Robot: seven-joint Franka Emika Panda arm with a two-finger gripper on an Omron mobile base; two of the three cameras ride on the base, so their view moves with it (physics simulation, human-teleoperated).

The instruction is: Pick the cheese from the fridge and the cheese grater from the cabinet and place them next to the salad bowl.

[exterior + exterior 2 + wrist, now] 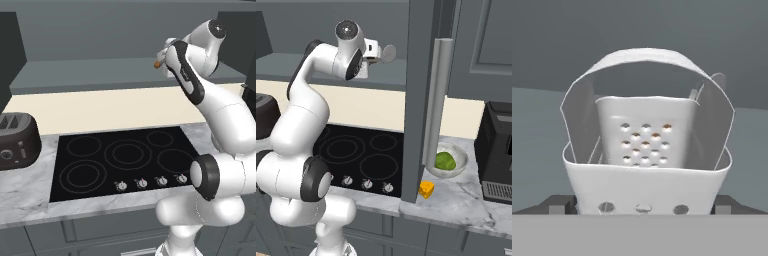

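A: Left base view: arm raised to the cabinet (125, 72) shelf, above the stove (125, 162).

B: Right base view: cheese (426, 189) already at the counter's front edge beside the salad bowl (448, 160).

A: Hand view: cheese grater (647, 160) dead ahead, gripper (644, 206) spread wide, flanking its base.

B: Grater pickup underway; next, squeeze shut and lift.

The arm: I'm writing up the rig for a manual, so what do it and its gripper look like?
The arm has glossy white rounded segments with dark grey or black bands and caps at the joints. No cables show. In the hand view, the gripper ends in two small dark, blocky fingertips.
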